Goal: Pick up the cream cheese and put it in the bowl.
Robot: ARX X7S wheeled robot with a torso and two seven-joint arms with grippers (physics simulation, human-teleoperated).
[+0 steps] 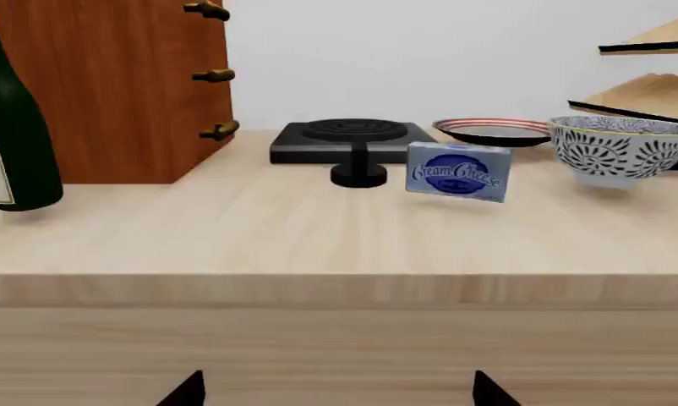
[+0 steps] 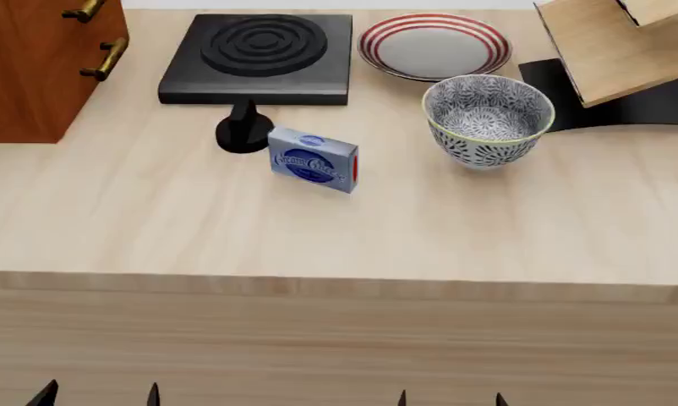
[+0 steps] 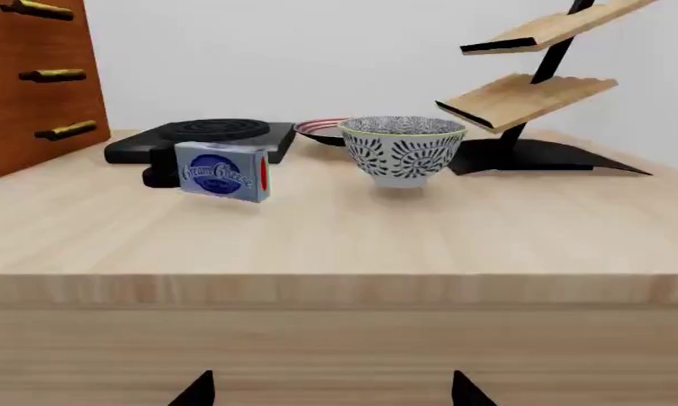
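Observation:
The cream cheese (image 2: 313, 160) (image 1: 459, 172) (image 3: 221, 172) is a small pale blue box with a dark blue oval label and a red end. It stands on edge on the wooden counter, just in front of a black hotplate. The patterned grey-and-white bowl (image 2: 487, 119) (image 1: 619, 149) (image 3: 402, 149) sits upright to its right, apart from it and empty. My left gripper (image 2: 98, 394) (image 1: 336, 392) and right gripper (image 2: 451, 397) (image 3: 332, 391) are both open and hold nothing. They hang low in front of the counter's front face, well short of the box.
A black hotplate (image 2: 259, 56) with a black knob (image 2: 243, 128) lies behind the box. A red-ringed white plate (image 2: 434, 46) is behind the bowl. A wooden cabinet (image 2: 41, 63) stands far left, a tiered wooden rack (image 2: 615, 51) far right, a dark bottle (image 1: 12, 127) at left.

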